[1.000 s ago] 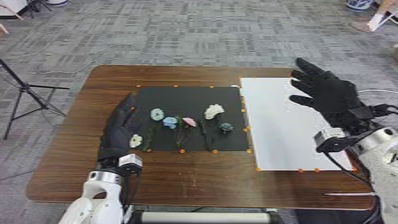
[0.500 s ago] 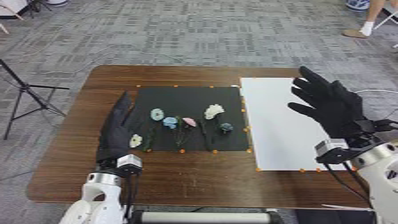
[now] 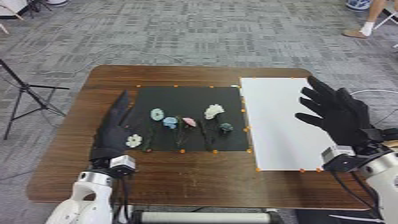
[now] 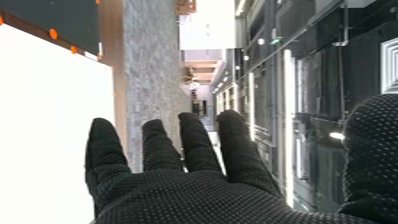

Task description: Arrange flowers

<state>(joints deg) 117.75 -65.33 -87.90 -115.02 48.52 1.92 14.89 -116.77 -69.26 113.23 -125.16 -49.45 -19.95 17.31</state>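
Note:
In the head view my right hand [image 3: 341, 114] is open over the right edge of the white sheet [image 3: 274, 120], fingers spread and nothing in them. My left hand [image 3: 111, 131] hangs open along the left side of the black mat [image 3: 187, 94]. On that mat lie several flowers with stems: a pale blue one [image 3: 157, 114], a blue one [image 3: 170, 122], a pink one [image 3: 189, 121], a white one [image 3: 213, 111], a dark teal one [image 3: 226, 127] and another white one [image 3: 134, 140] beside my left hand. The right wrist view shows my right hand [image 4: 200, 197] with straight fingers, above the white sheet [image 4: 49, 135].
Orange markers line the mat and the sheet on the brown wooden table [image 3: 195, 185]. A black tripod [image 3: 34, 97] stands on the floor to the left. A white roller-like bar [image 3: 206, 217] runs along the table's near edge.
My right hand has shifted to the right and slightly nearer, away from the sheet's middle. The left hand has moved a little to the left, uncovering more of the white flower beside it.

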